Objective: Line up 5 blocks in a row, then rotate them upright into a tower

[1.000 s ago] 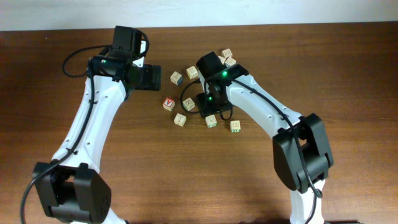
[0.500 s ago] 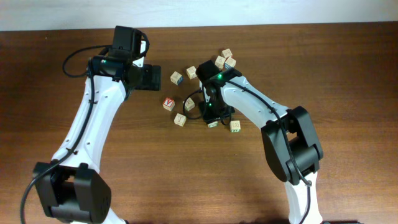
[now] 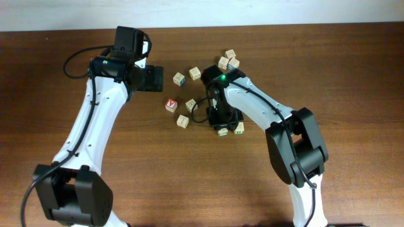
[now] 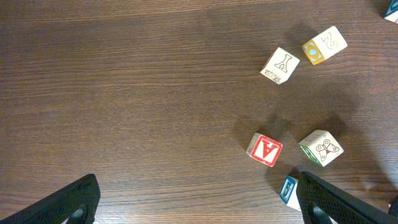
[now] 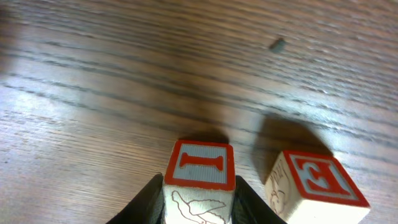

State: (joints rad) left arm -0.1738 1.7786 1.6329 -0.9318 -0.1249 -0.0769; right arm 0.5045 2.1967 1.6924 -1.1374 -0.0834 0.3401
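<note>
Block (image 5: 199, 167) clamped squarely in right pincer (image 5: 199, 200), red letter face to the side.

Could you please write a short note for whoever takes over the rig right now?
Left gripper: open, empty, off the blocks.
Right gripper: closed on the I block, beside the E block.
A block and green block lie loose nearby.
Done: cannot tell how many are turned.
Left: probably turn the I block, then the rest.
</note>
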